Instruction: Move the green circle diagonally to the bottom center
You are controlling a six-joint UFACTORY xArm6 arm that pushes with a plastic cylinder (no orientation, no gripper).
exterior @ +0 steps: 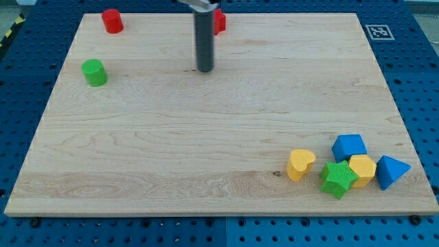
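The green circle (95, 72) is a short green cylinder standing on the wooden board (206, 144) near the view's upper left. My tip (204, 69) is the lower end of a dark upright rod near the view's top centre. It is well to the right of the green circle, at about the same height in the view, and touches no block.
A red cylinder (112, 20) stands at the top left. A red block (219, 21) is partly hidden behind the rod. At the bottom right lie a yellow heart (300, 165), a green star (337, 180), a yellow hexagon (362, 169), a blue cube (349, 146) and a blue triangle (391, 171).
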